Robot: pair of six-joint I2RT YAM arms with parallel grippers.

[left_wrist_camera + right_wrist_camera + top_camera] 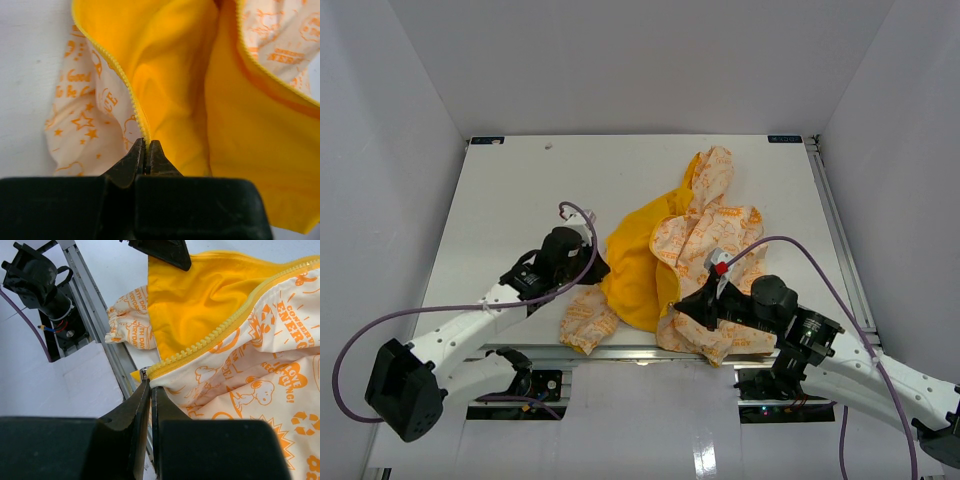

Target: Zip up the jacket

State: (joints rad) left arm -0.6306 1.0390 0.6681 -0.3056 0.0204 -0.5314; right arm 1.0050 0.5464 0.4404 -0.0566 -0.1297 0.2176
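The jacket (705, 225) lies open in the middle of the table, cream-white with orange print, its yellow lining (635, 270) turned up. My left gripper (597, 266) sits at the lining's left edge; in the left wrist view it (147, 142) is shut on the yellow zipper edge (131, 95). My right gripper (682, 306) sits at the jacket's near hem; in the right wrist view it (150, 385) is shut on the hem corner at the bottom end of the other zipper edge (220, 330), beside a small metal zipper part (144, 373).
The table's near edge has a metal rail (620, 352), and the jacket's hem hangs over it. In the right wrist view the left arm's base (40, 287) stands beyond the rail (100, 335). White walls (380, 150) enclose the table.
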